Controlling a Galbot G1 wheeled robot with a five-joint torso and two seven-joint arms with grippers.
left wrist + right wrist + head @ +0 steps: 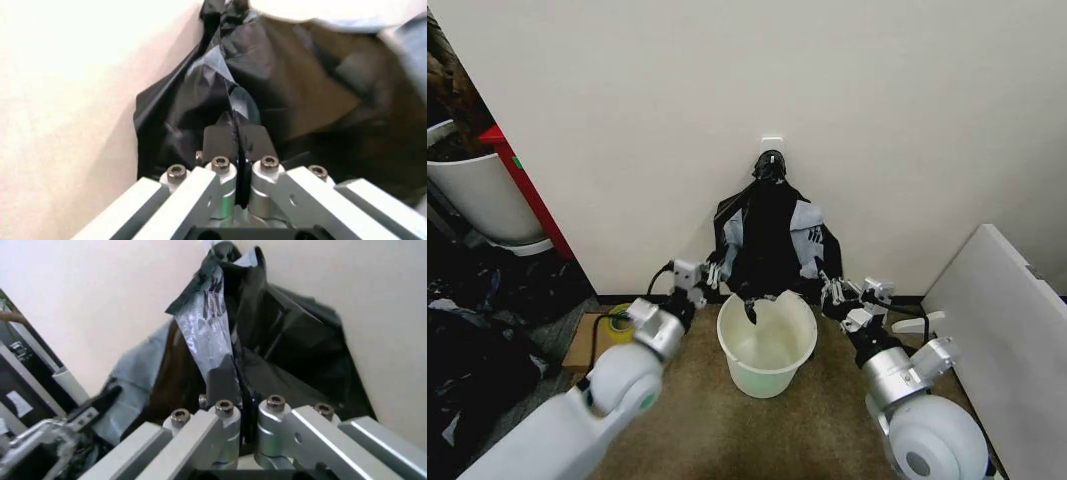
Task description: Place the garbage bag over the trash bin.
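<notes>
A: Where does the job stand?

B: Roughly midway, I'd judge. The garbage bag (769, 240) hangs against the wall from a hook above, its lower edge dipping just inside the rim of the trash bin (767, 345), which stands on the carpet between the 2 arms. The mouth is spread apart but not yet pulled over the rim.

A: And the left gripper (710, 275)?

B: In its wrist view the fingers (220, 140) are pressed together with a fold of black film caught between them, so it has a pinch on the bag's edge. The bin sits just below and inward of those fingers.

A: The right gripper (834, 291)?

B: Same story. Its fingers (223, 382) are closed tight on a glossy strip of the bag's other edge, with the rest of the plastic rising away from the fingertips toward the hook. The bin lies below and inward of them too.

A: What is left?

B: The rolled rim is bare except at the back, where the bag's lower edge hangs over it. The opening has to come down outside it on both sides, and the bag's top is still on the hook.
</notes>
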